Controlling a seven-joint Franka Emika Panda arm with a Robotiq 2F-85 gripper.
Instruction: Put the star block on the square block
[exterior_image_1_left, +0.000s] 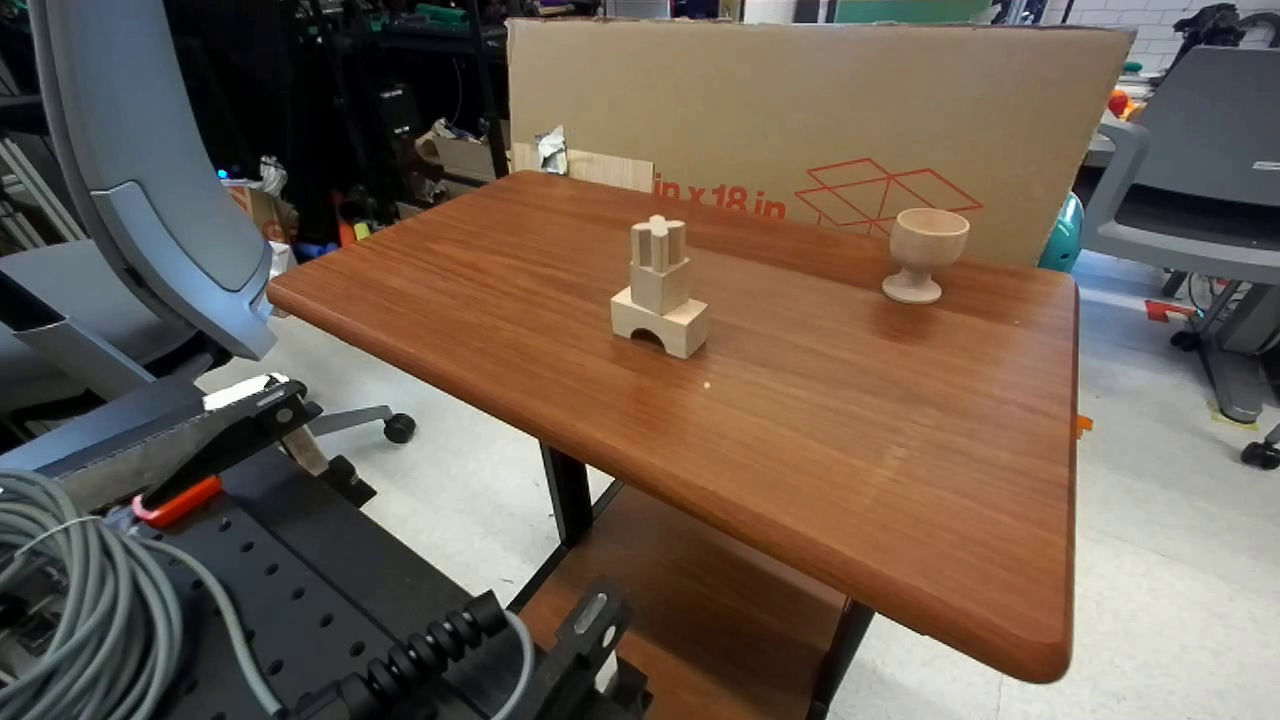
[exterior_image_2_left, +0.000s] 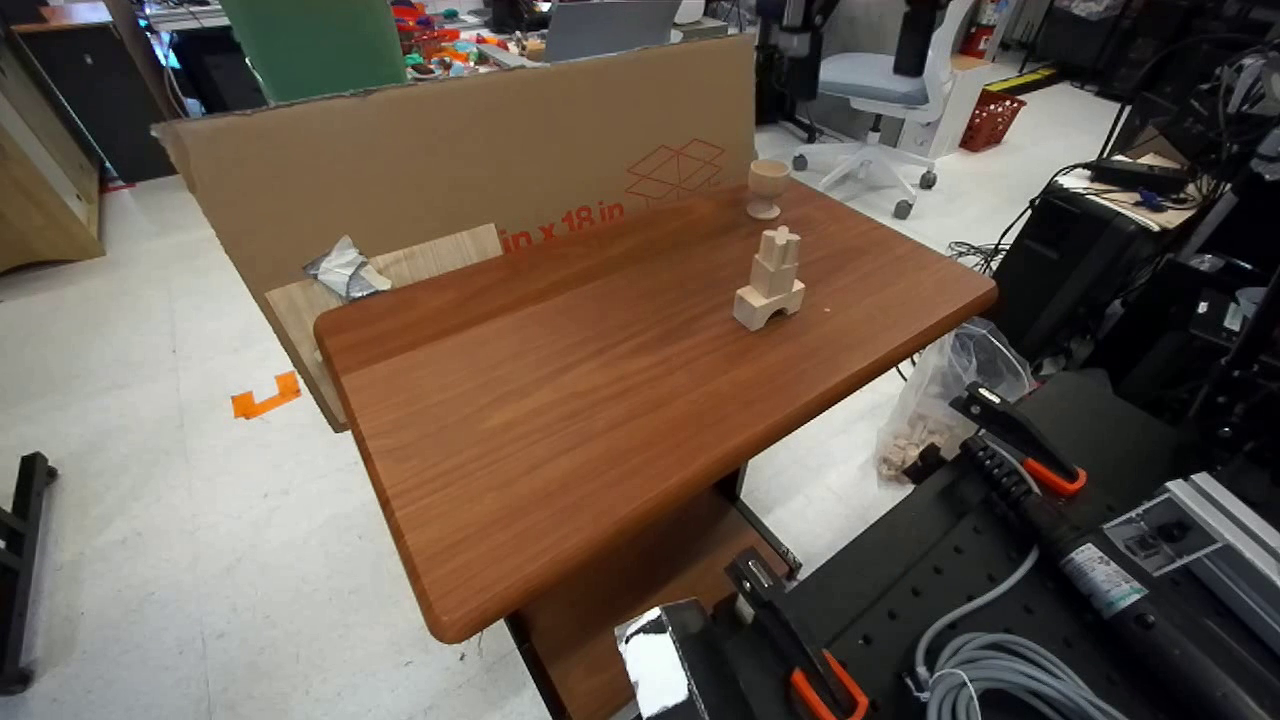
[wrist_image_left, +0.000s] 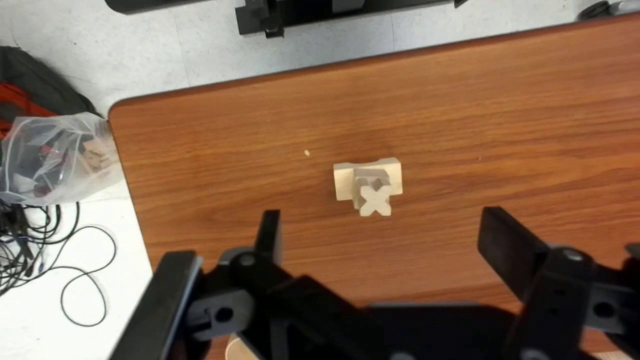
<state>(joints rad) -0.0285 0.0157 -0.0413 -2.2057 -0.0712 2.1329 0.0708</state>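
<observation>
The star block (wrist_image_left: 375, 200) is a small pale wooden piece with a notched, cross-like top. It stands upright on the square block (exterior_image_1_left: 660, 287), a plain pale cube, in both exterior views, where the star block (exterior_image_1_left: 658, 243) (exterior_image_2_left: 779, 245) tops the stack. The square block (exterior_image_2_left: 773, 279) rests on an arch-shaped block (exterior_image_1_left: 660, 322) on the brown table (exterior_image_1_left: 850, 430). In the wrist view the star block mostly covers the square block. My gripper (wrist_image_left: 382, 220) is open and empty, with its fingers wide apart. It is above the table, apart from the stack.
A wooden goblet (exterior_image_1_left: 925, 255) stands near the table's back edge; its rim shows at the wrist view's bottom. A tall cardboard sheet (exterior_image_2_left: 450, 170) stands behind the table. A black bench with clamps and a grey cable coil (exterior_image_2_left: 1000, 670) is in front. A tiny chip (wrist_image_left: 307, 153) lies near the stack.
</observation>
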